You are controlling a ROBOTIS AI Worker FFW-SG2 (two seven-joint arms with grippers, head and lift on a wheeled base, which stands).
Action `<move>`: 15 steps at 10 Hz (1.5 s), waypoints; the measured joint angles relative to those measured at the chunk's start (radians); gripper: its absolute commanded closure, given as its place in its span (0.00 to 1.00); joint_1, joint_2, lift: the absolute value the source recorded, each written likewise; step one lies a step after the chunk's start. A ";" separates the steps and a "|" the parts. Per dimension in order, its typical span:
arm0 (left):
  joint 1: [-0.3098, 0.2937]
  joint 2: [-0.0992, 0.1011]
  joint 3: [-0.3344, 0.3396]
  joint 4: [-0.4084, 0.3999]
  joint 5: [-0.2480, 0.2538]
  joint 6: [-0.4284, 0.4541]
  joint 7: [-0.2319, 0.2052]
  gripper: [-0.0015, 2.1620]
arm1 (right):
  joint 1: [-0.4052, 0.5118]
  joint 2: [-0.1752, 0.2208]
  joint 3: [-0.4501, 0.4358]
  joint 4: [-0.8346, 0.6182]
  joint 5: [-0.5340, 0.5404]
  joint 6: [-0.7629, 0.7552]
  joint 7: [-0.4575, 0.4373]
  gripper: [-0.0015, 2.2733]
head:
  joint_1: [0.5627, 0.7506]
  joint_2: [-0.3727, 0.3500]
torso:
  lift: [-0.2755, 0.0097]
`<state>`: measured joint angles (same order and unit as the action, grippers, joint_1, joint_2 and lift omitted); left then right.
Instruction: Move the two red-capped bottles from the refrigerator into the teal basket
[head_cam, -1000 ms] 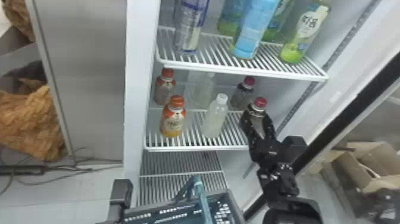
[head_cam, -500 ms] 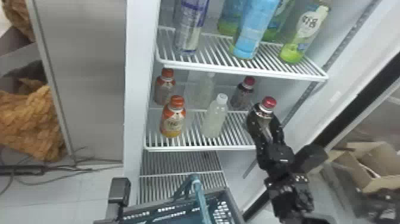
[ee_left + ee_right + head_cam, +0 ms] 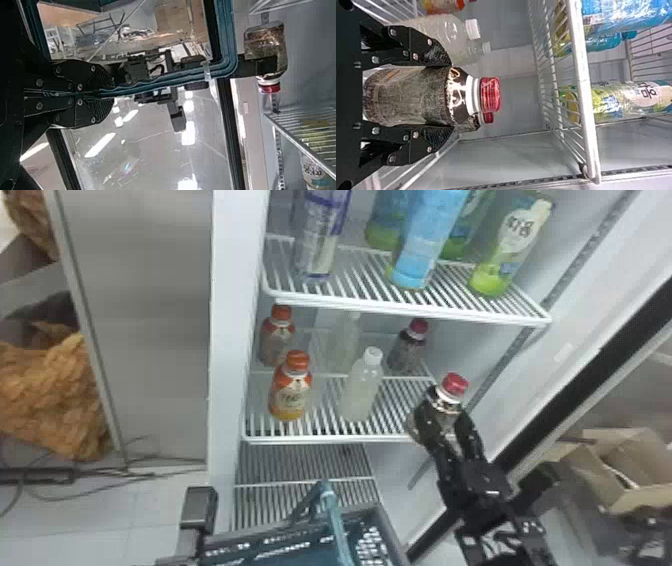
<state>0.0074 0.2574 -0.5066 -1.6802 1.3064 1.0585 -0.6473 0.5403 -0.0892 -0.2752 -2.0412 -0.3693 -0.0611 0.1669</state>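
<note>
Holding one red-capped bottle (image 3: 446, 402) upright, cap up, our right gripper (image 3: 447, 419) has its two flat fingers closed around the sides. We see this bottle by the right end of the middle shelf's (image 3: 320, 438) front edge; whether its base touches the wire, we cannot tell. The second red-capped bottle (image 3: 410, 346) stands near that shelf's back right corner.

Our left arm (image 3: 199, 507) is at the lower left, and its left gripper (image 3: 105, 94) is pinching the handle (image 3: 190, 76) of the teal basket (image 3: 380, 517), which sits below the middle shelf at the bottom of our head view.

Near the middle shelf's front left corner stands an orange-capped bottle (image 3: 291, 390), with another orange-capped one (image 3: 277, 337) behind it. Beside them, toward the middle, we have a white-capped bottle (image 3: 362, 387). On the upper shelf (image 3: 400, 309), a blue bottle (image 3: 425, 240) stands near the front edge, and a green bottle (image 3: 510, 250) near the front right corner.
</note>
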 measured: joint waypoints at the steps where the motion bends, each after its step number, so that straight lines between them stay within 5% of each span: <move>1: 0.000 0.001 0.000 0.000 -0.001 -0.011 0.000 0.51 | 0.048 0.002 -0.001 -0.055 -0.027 0.022 0.000 0.31 | 0.70 0.03 | 0.17; 6: 0.002 0.003 0.006 0.000 -0.001 -0.020 0.002 0.51 | 0.227 0.029 -0.023 -0.226 -0.085 0.117 0.023 0.31 | 0.70 0.03 | 0.17; 15: 0.004 0.019 0.023 0.000 -0.010 -0.031 0.015 0.51 | 0.343 0.027 0.007 -0.397 -0.030 0.471 0.104 0.31 | 0.70 0.03 | 0.17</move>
<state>0.0113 0.2766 -0.4833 -1.6800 1.2962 1.0275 -0.6325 0.8837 -0.0622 -0.2679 -2.4387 -0.3996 0.4102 0.2709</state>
